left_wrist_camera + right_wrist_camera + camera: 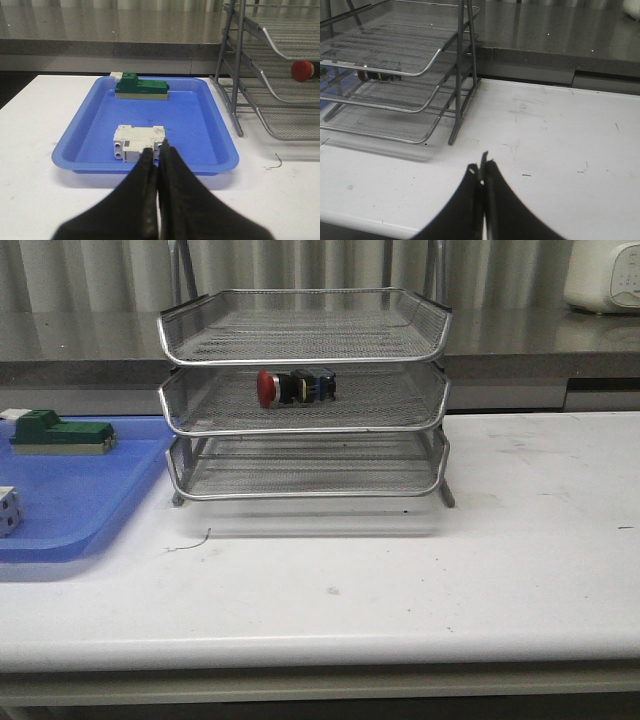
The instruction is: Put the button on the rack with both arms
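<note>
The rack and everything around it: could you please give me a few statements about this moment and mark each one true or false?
1. The button lies on the middle tier of the rack. True.
2. The button stands upright on its red head. False: it lies on its side, the red head pointing toward the blue tray.
3. The left claw holds the green block. False: its fingers are shut on nothing, and the block sits in the blue tray.
4. The right claw is shut and empty over the table. True.
5. The top tier holds a white part. False: it looks empty.
</note>
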You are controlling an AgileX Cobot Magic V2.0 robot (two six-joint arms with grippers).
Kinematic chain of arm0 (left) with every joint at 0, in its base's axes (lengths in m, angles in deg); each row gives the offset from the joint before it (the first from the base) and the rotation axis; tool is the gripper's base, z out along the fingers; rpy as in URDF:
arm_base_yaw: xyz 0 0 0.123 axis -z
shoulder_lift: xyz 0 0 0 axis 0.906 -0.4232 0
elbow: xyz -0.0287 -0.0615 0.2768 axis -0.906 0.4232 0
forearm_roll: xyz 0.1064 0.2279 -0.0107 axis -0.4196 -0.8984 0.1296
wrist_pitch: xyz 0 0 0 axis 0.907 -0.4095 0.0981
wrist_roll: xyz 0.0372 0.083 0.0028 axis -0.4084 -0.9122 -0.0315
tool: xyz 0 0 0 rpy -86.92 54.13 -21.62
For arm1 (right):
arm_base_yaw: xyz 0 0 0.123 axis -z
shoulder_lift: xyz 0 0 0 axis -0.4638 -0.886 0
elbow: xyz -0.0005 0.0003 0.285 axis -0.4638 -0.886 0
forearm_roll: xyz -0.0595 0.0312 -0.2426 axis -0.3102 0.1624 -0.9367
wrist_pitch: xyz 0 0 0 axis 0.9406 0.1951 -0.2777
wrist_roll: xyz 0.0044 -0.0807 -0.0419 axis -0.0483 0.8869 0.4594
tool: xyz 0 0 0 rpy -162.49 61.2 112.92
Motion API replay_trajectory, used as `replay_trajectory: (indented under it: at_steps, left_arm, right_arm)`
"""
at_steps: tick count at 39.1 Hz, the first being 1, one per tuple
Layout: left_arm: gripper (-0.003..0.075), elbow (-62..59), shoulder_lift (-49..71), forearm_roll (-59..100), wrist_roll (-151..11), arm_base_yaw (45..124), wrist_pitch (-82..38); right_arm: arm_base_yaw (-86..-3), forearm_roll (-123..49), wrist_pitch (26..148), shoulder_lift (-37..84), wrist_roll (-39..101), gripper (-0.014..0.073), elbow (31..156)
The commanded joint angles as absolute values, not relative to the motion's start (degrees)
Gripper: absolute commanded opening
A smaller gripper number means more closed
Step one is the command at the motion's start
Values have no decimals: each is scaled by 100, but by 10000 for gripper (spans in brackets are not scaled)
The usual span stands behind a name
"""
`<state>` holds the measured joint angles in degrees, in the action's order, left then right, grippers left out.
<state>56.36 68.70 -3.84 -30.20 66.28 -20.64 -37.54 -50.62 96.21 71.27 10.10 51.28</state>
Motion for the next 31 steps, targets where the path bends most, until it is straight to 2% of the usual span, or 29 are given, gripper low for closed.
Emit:
replay_trajectory:
  at_steps: [1, 8, 23, 31]
  left_arm:
    - [-19, 5686, 6999, -325, -2978, 6615, -1552]
    - [-19, 5686, 6999, -325, -2978, 6615, -1552]
    - [-19, 5686, 6999, -325, -2978, 6615, -1552]
    - [-19, 5686, 6999, -325, -2978, 6615, -1552]
  right_arm:
    - [-3727, -5073, 9149, 7065, 1037, -110, 5279]
    - [-3446, -5105, 8776, 7329, 1037, -110, 4934]
    - [-2830, -5099, 8237, 8380, 1037, -110, 3176]
    - [-2812, -5114, 8508, 8360, 1037, -110, 3196]
